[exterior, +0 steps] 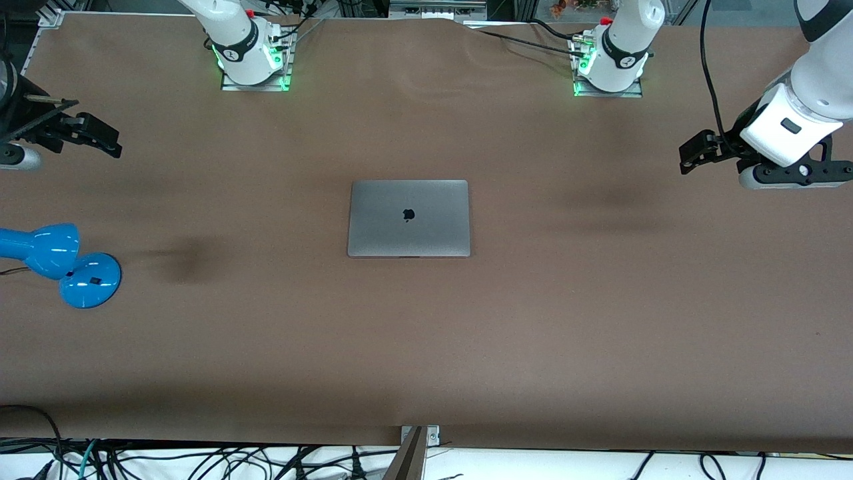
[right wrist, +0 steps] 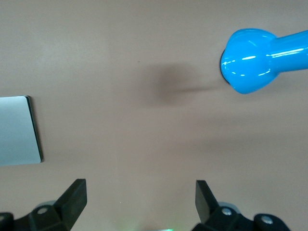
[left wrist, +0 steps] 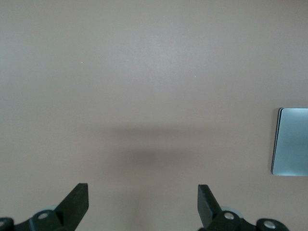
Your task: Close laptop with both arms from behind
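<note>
The laptop [exterior: 408, 218] lies shut and flat at the middle of the tabletop [exterior: 533, 320], lid logo up, so the closing looks done. It is likely a stiff, smooth metal slab, scratch-prone; any push belongs on the lid's broad face. The left hand [left wrist: 143, 202] hangs with fingers apart over the left arm's end, the right hand [right wrist: 141, 199] likewise over its end, near a blue lamp [exterior: 60, 263]. Keys and screen are hidden; the lamp is cut off.

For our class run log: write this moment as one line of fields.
laptop: closed, flat, mid-table | left end effector: open, over bare table | right end effector: open, near blue lamp | task: done
</note>
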Available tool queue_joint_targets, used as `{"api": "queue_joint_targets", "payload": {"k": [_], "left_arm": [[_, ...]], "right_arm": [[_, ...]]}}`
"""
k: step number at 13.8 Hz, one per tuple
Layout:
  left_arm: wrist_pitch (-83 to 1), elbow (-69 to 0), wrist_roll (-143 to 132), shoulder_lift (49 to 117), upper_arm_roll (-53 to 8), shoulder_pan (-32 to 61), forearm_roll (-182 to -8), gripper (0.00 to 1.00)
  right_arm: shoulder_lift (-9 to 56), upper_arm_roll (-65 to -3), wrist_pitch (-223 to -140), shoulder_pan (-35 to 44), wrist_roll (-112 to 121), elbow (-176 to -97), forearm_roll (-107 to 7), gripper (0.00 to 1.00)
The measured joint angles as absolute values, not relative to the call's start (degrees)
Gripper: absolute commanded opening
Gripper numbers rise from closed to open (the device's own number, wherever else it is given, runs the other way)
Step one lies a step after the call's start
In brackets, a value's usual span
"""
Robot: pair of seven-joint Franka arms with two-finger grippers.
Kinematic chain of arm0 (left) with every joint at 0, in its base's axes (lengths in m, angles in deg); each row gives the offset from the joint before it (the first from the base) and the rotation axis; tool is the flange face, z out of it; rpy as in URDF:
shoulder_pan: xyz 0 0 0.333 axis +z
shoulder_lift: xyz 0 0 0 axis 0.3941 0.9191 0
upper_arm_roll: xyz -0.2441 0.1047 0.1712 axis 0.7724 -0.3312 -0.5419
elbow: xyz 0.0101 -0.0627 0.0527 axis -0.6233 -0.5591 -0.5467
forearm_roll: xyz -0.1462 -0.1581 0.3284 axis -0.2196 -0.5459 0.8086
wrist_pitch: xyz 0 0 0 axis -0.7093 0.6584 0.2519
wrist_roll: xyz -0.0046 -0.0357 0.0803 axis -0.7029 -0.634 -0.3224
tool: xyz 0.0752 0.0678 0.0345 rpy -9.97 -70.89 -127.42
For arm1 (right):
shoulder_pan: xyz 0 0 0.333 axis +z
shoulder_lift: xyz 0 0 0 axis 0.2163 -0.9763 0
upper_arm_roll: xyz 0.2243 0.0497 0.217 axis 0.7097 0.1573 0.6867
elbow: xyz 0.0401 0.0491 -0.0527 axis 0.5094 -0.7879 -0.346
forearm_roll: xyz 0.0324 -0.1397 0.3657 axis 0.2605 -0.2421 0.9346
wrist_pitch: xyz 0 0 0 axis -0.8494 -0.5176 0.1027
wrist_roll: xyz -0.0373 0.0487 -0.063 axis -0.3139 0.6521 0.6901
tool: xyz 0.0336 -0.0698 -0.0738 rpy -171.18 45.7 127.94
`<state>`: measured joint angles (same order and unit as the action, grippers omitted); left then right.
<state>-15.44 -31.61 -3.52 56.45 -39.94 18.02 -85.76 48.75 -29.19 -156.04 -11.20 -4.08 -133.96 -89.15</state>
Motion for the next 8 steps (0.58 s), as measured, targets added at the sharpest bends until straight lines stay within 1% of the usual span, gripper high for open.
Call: {"api": "queue_joint_targets", "payload": {"k": [8], "left_arm": [[-15.24,-28.07,-3.60,56.47,-38.98,16.93,-85.76,1.00]], "right_arm": [[48.69,-29.16,-156.05,-10.85,-4.08,-133.96,-88.80,1.00]]}}
